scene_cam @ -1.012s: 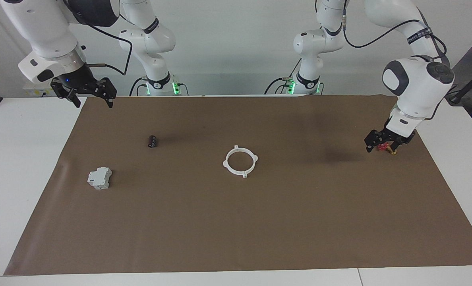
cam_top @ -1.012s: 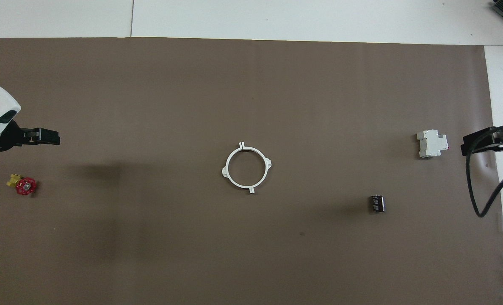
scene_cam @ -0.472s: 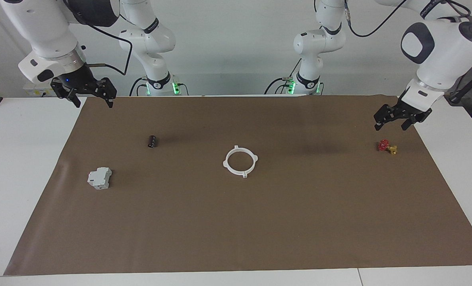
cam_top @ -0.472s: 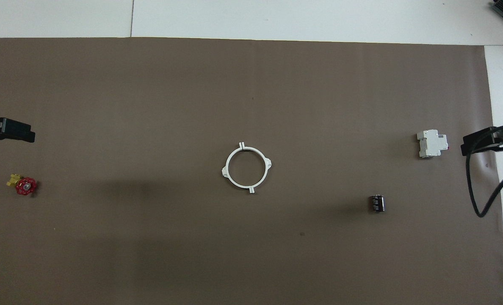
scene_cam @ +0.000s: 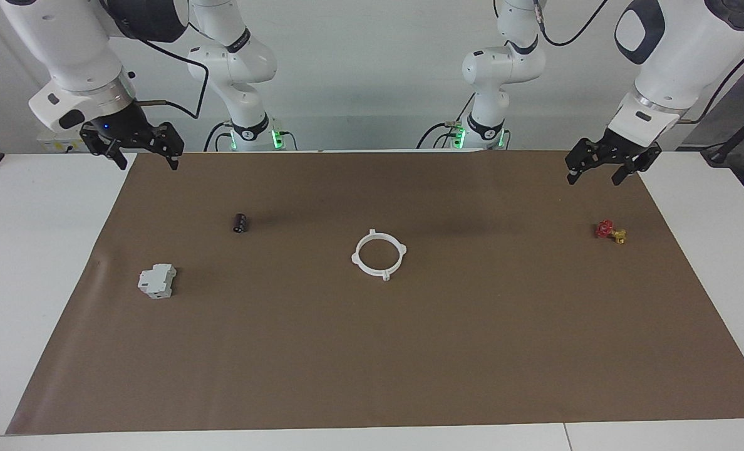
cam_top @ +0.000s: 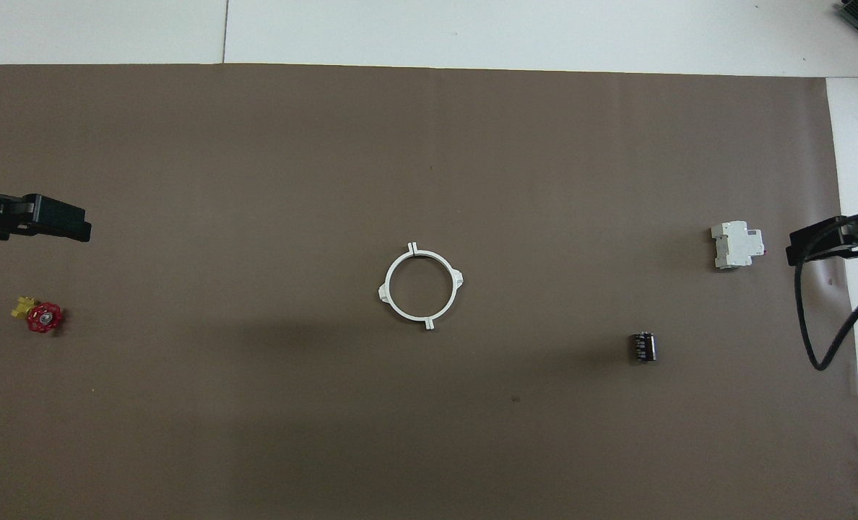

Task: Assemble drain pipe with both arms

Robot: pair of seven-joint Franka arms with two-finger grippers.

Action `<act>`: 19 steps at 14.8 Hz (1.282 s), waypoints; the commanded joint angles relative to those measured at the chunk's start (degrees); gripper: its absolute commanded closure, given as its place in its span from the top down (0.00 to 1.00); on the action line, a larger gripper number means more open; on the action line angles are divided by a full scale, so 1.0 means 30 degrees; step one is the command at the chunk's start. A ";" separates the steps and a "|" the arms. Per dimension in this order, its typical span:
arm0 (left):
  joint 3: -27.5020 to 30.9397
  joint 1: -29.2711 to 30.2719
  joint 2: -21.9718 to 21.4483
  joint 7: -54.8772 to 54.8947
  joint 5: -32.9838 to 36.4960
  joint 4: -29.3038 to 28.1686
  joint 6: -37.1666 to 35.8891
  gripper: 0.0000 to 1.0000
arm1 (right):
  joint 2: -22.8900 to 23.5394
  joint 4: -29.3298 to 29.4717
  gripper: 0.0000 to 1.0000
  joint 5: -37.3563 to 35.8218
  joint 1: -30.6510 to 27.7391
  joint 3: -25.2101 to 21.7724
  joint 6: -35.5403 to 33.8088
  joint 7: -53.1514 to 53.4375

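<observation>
Both grippers are hanging open and empty: left gripper [scene_cam: 605, 166] near the red valve [scene_cam: 610, 231], right gripper [scene_cam: 140, 152] waiting. The white ring [scene_cam: 378, 254] is lying between them, well apart; a careless grab risks splitting it.

1. Both views are bright, with even, soft light coming from above.
2. Shadows on the brown mat [scene_cam: 372, 351] are faint and blurry, with no hard edge.
3. No glare shows; the focus is sharp in both views.
</observation>
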 commanded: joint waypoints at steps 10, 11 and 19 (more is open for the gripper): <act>0.0188 -0.3015 -0.0071 -0.1713 0.1722 0.1580 -0.2523 1.00 | -0.0074 -0.0009 1.00 0.0078 -0.0181 0.0050 0.0015 -0.0509; 0.0015 -0.3044 -0.0304 -0.1712 0.1722 0.1521 -0.2758 1.00 | -0.0074 -0.0009 1.00 0.0078 -0.0181 0.0050 0.0015 -0.0509; -0.0221 -0.1728 -0.2090 -0.1624 0.1722 0.0089 -0.2585 1.00 | -0.0045 -0.0009 1.00 0.0078 -0.0181 0.0050 0.0015 -0.0509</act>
